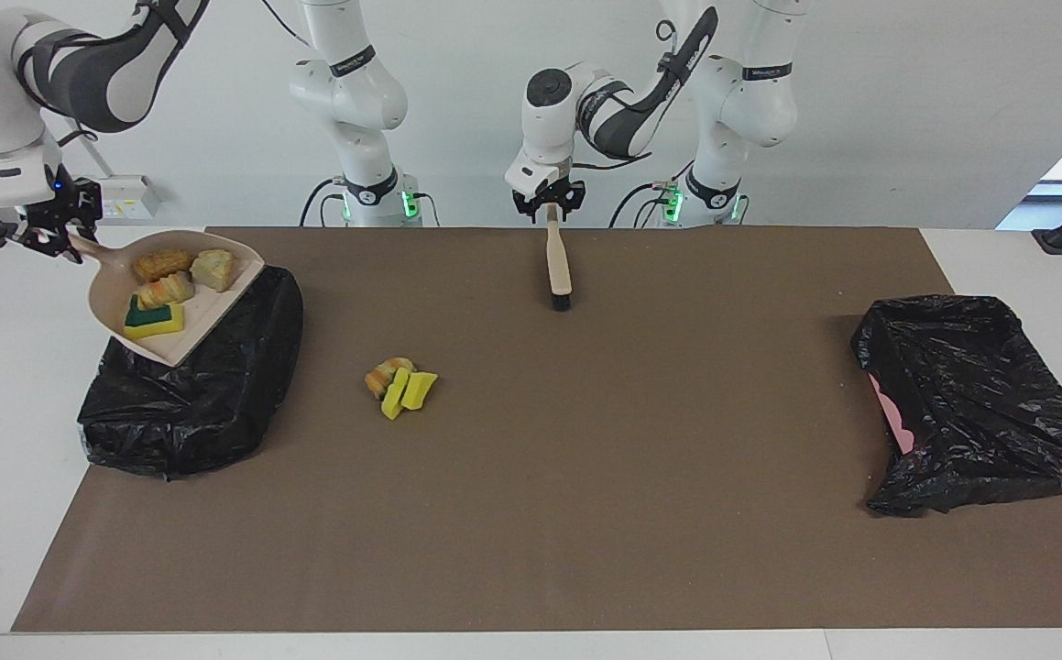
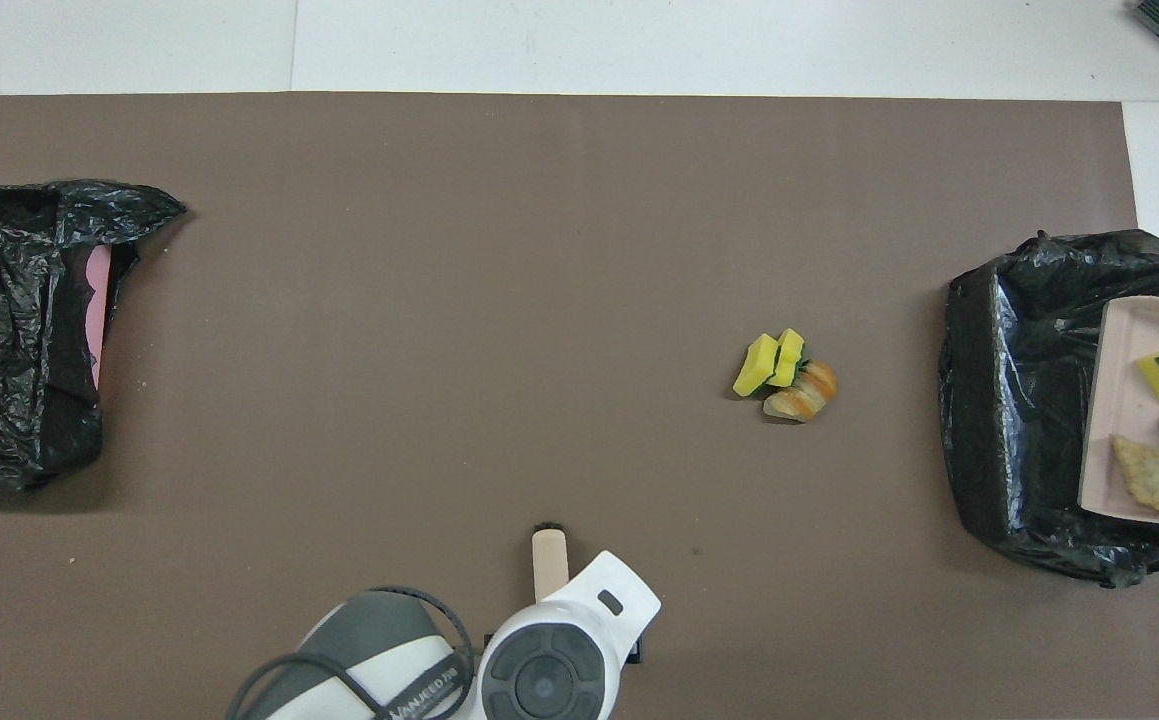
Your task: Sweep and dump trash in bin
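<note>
Trash (image 1: 400, 382) (scraps) lies on mat.

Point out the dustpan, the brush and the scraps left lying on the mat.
dustpan (image 1: 190, 328), facing view, bare floor near its lip.
brush (image 1: 557, 261), facing view, middle of its beige handle.
scraps on the mat (image 2: 785, 375), overhead view, where yellow wedges meet the orange lump.

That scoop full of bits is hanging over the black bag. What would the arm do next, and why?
Probably tip the dustpan lip-down so its load slides into the bin bag. The right gripper grips the pan over the bag, with four scraps in it, not yet dumped. More scraps lie on the table; the left gripper waits over the brush.
</note>
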You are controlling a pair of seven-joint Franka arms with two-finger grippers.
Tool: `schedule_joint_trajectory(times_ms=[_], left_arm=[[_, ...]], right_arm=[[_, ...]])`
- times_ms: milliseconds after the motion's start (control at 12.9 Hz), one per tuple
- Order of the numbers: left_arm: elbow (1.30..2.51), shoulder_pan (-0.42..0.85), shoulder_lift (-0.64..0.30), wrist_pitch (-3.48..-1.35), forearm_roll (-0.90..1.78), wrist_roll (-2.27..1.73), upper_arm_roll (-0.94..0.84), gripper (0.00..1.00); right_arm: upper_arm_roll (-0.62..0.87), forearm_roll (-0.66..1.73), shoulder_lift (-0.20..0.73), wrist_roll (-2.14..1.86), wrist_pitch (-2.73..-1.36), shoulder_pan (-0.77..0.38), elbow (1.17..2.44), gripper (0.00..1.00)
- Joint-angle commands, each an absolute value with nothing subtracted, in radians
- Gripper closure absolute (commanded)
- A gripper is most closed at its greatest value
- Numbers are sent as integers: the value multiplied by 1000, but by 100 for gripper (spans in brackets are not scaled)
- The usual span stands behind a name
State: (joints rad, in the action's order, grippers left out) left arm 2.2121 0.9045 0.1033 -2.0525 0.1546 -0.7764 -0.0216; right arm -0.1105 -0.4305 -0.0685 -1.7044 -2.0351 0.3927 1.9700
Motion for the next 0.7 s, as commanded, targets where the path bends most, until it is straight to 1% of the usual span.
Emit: schedule_joint_trajectory(times_ms=[0, 155, 310, 465, 620], left_arm=[[2038, 789, 45, -1936, 79, -665, -29, 0], [1968, 720, 34, -1908, 28, -580, -28, 0], [1884, 638, 35, -1847, -1, -502, -26, 0], [1833, 566, 48, -1803, -2, -408, -26, 0], [1758, 510, 49, -1720, -3, -341, -26, 0]], right_arm=[[-101, -556, -116, -1706, -2127, 365, 2054, 100], [-100, -644, -135, -1663, -2164, 357, 2089, 100], [-98, -714, -152, -1594, -2168, 339, 2115, 100], [-98, -777, -164, -1536, -2163, 301, 2132, 100], [-98, -909, -222, -1430, -2166, 267, 2186, 100]])
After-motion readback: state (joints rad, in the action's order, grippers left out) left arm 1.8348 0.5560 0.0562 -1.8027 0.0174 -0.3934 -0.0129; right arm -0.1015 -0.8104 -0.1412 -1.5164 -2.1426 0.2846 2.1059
